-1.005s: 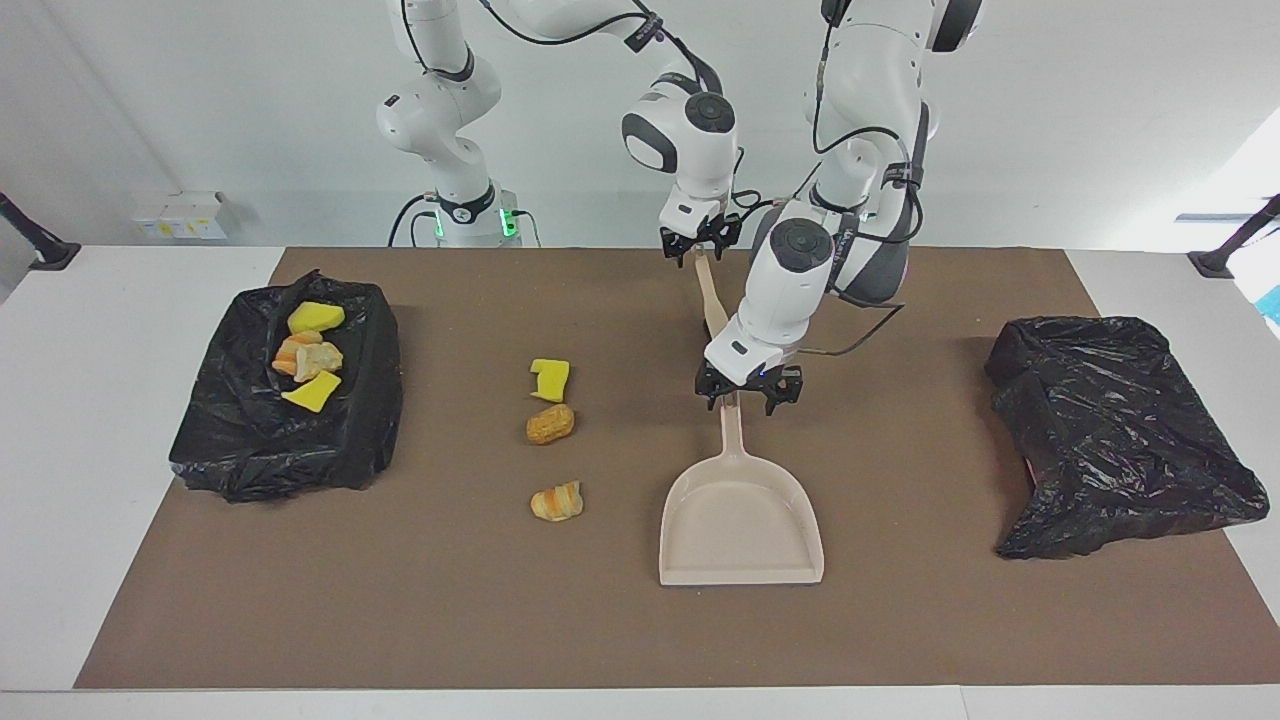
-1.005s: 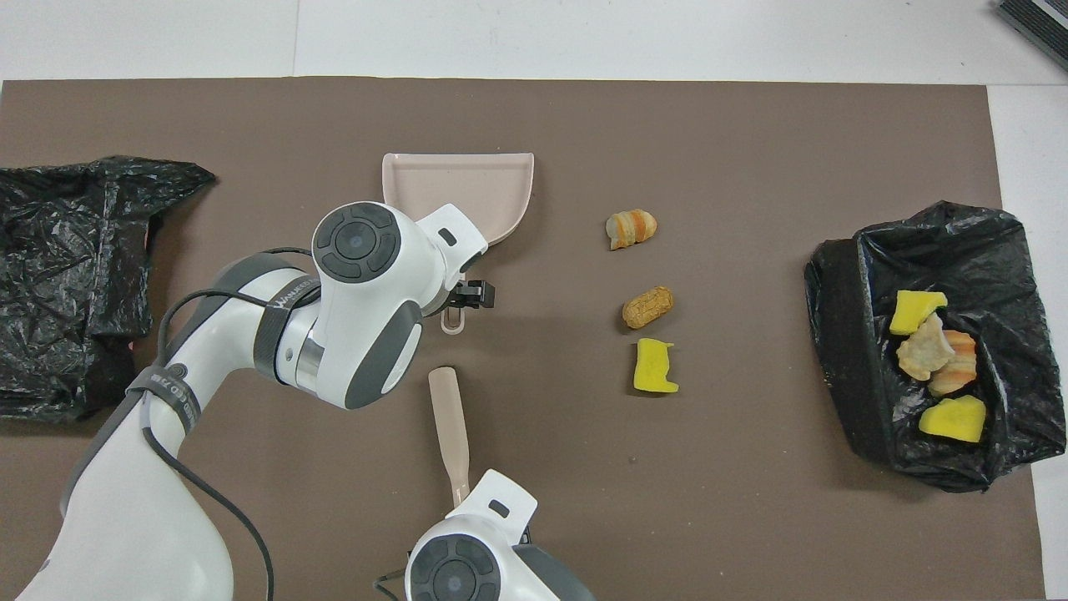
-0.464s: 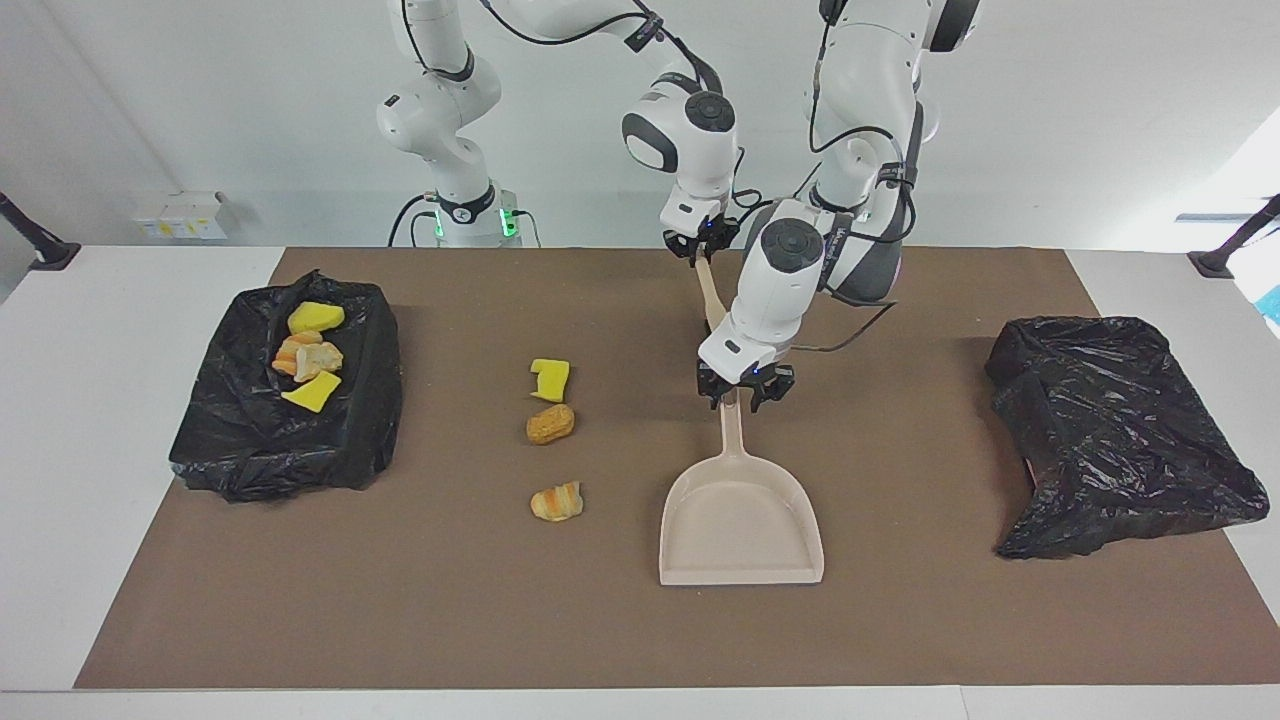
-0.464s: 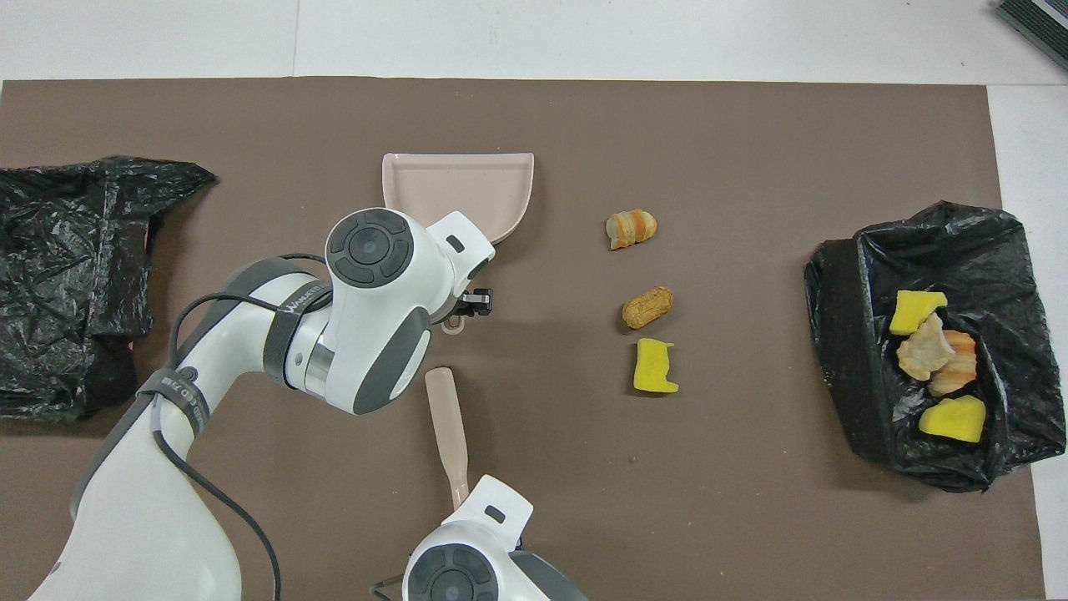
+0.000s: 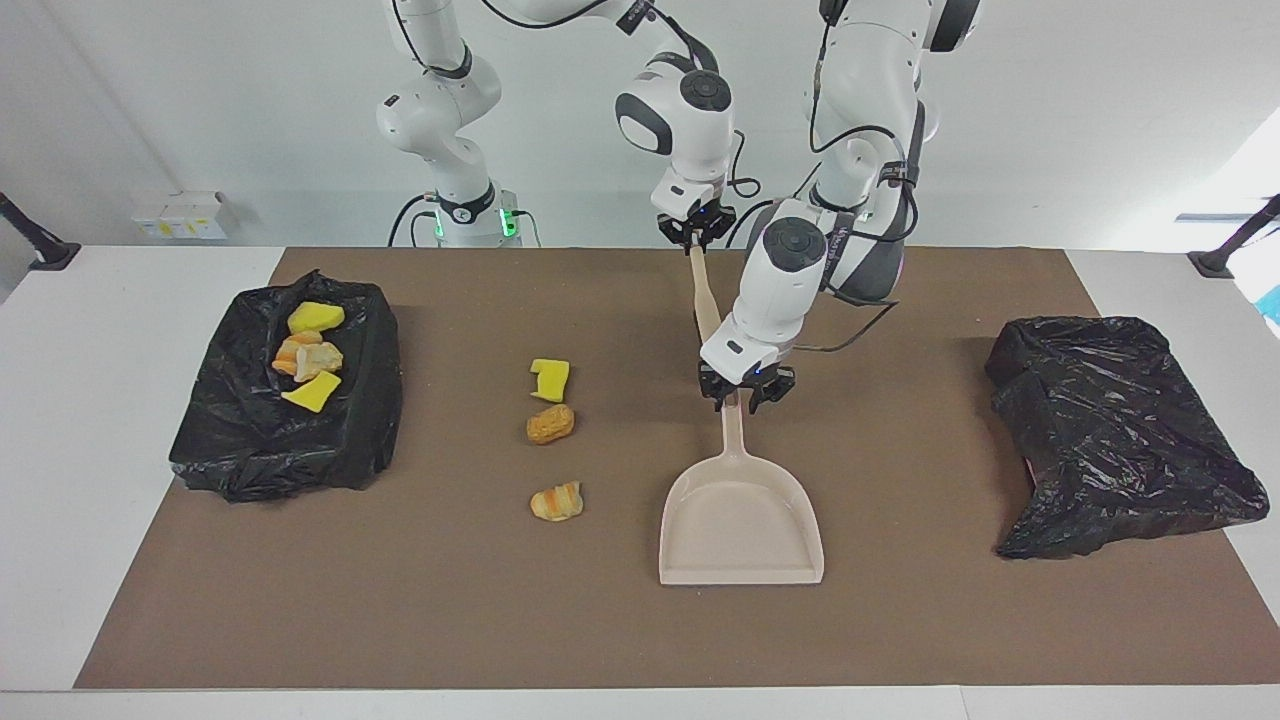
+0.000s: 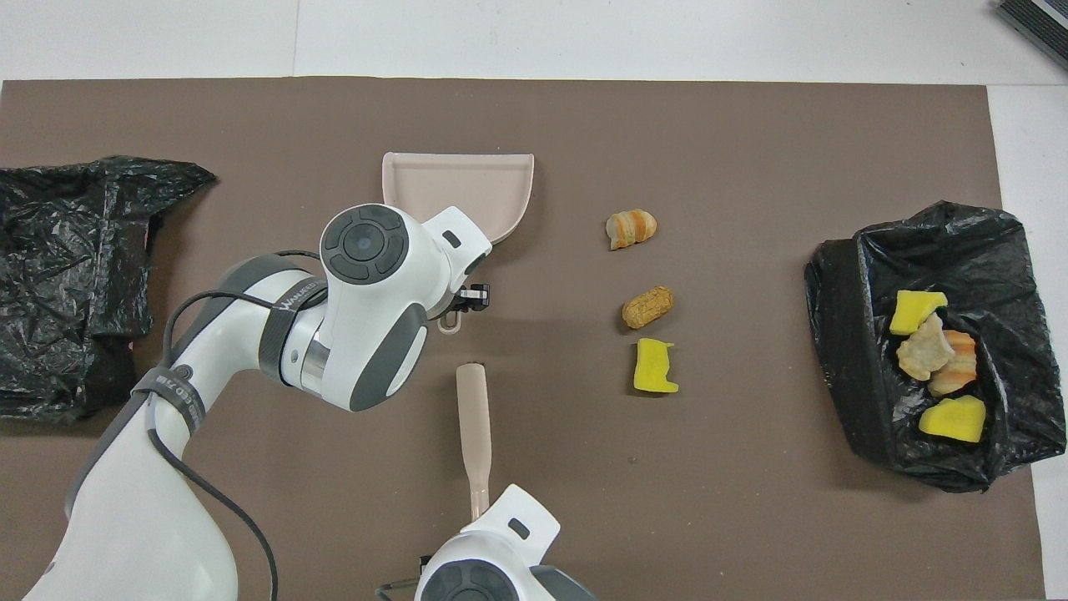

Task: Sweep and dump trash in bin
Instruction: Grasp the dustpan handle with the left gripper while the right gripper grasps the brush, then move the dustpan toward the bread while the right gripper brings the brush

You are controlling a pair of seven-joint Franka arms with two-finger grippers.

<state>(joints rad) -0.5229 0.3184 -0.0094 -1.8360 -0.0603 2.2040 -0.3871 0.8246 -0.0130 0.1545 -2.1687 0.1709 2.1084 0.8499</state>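
Observation:
Three trash scraps lie on the brown mat: a yellow spongy chunk (image 5: 549,380) (image 6: 653,366), a tan lump (image 5: 550,424) (image 6: 648,307) and an orange-striped lump (image 5: 556,501) (image 6: 631,229). Several more scraps (image 5: 310,360) (image 6: 930,359) lie in the black-bagged bin (image 5: 240,440) (image 6: 843,367) at the right arm's end. The beige dustpan (image 5: 740,520) (image 6: 467,188) lies flat beside the scraps. My left gripper (image 5: 745,392) (image 6: 457,305) is closing on its handle. My right gripper (image 5: 695,232) is shut on a beige sweeping stick (image 5: 703,295) (image 6: 474,426), held above the mat.
A crumpled black bag (image 5: 1110,430) (image 6: 75,275) lies at the left arm's end of the table. The brown mat (image 5: 500,620) covers most of the table, with white table edges around it.
My right gripper has risen slightly and swung the stick's lower end toward the scraps. My left gripper has partly closed over the dustpan handle. The dustpan and scraps have not moved.

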